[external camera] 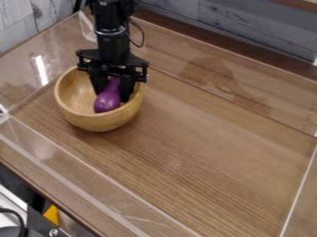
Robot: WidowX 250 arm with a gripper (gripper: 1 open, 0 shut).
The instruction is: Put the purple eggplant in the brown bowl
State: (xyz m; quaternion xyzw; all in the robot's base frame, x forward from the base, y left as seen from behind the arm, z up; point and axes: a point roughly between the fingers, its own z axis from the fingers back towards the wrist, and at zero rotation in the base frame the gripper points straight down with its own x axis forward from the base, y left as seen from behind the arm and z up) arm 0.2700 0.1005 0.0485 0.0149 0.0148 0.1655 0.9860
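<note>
The purple eggplant (109, 96) hangs tilted inside the brown bowl (69, 113), its lower end close to the bowl's floor; I cannot tell whether it touches. My black gripper (111, 90) points straight down over the bowl's right half and is shut on the eggplant, one finger on each side of it. The bowl rests on the wooden table at the left of the view. The eggplant's upper end is hidden between the fingers.
A clear plastic wall (37, 51) rises along the table's left and near edges. The wooden tabletop (210, 130) stretches to the right of the bowl. A grey plank wall (247, 23) stands at the back.
</note>
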